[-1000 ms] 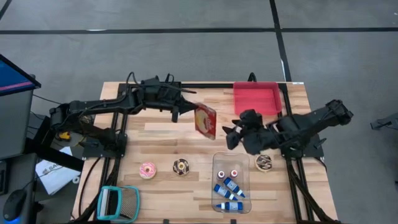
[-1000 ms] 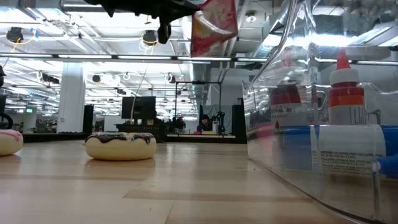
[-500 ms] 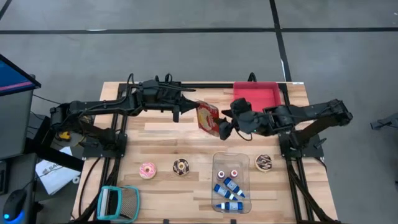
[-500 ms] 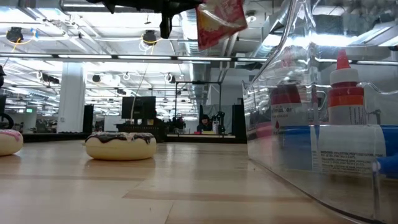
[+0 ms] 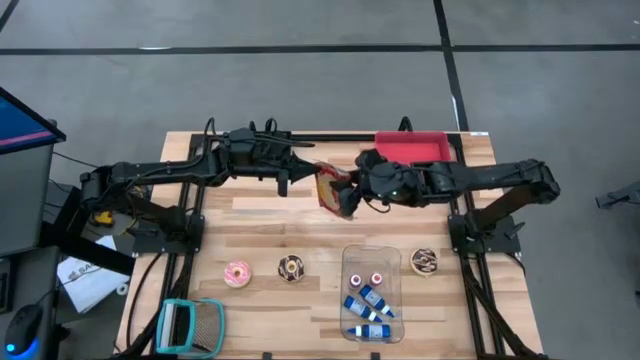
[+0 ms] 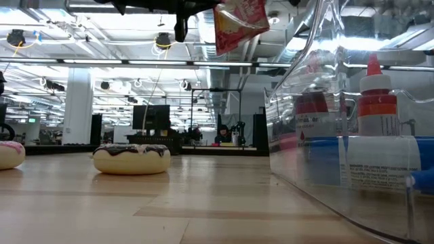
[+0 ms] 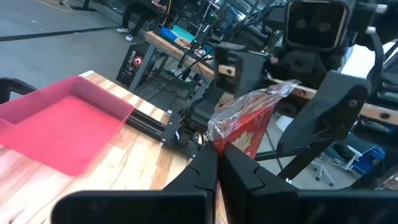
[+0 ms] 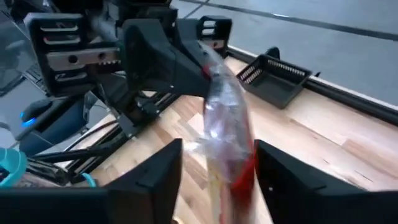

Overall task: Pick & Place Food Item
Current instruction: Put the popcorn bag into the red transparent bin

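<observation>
A red snack bag (image 5: pixel 329 186) with a crinkled clear end hangs high above the table's far middle, tilted; the low view shows it at the top edge (image 6: pixel 239 24). My left gripper (image 5: pixel 303 172) reaches in level from the table's left and is shut on it. My right gripper (image 8: pixel 219 150) comes from the table's right, slanting down, and stands open with one finger on either side of the bag (image 8: pixel 229 140). I cannot see either finger touching the bag. The right gripper shows in the high view (image 5: pixel 346 198) just right of the bag. My left gripper pinches the bag's edge (image 7: pixel 229 140) on the side toward the table's left between its two shut fingers (image 7: pixel 205 169). The fingers come level from the table's left. The bag is lifted clear of the table and sticks out beyond the fingertips, tilted.
A red tray (image 5: pixel 420 147) stands at the far right, right behind my right arm. Toward the near edge are a clear box (image 5: pixel 371 292) of small bottles, three donuts (image 5: pixel 237 273) (image 5: pixel 291 267) (image 5: pixel 424 262) and a teal basket (image 5: pixel 190 326).
My right gripper has swung toward the table's left and far edge, from beside the clear box to the bag, and now straddles it. The bag has tipped a little in my left gripper's hold, which has stayed in place.
</observation>
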Motion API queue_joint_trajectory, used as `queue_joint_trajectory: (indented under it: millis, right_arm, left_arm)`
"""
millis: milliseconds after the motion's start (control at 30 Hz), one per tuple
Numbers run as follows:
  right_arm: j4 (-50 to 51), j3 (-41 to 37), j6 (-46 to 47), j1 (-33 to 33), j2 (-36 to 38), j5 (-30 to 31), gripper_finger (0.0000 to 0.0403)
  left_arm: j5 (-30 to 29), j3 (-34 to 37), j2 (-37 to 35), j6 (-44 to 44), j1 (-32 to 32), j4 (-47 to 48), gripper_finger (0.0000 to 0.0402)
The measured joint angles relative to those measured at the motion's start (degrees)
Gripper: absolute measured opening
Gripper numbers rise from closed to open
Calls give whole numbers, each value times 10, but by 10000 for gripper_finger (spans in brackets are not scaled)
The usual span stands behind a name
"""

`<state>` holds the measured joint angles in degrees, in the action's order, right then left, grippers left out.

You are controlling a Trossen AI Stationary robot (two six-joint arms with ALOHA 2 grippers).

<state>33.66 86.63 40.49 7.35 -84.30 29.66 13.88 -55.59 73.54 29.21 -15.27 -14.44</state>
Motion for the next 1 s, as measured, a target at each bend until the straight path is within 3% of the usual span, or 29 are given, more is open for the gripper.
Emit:
queue_joint_trajectory:
  millis: [400,633,1000]
  right_arm:
    - [-21,-1,-11,5,-12,22,15]
    - [-19,-1,-10,6,-12,23,12]
    - [22,0,0,20,-11,34,9]
  left_arm:
    - [10,0,0,0,0,-3,0]
    - [22,0,-3,-5,0,-3,22]
    - [21,0,-119,-48,-34,-6,142]
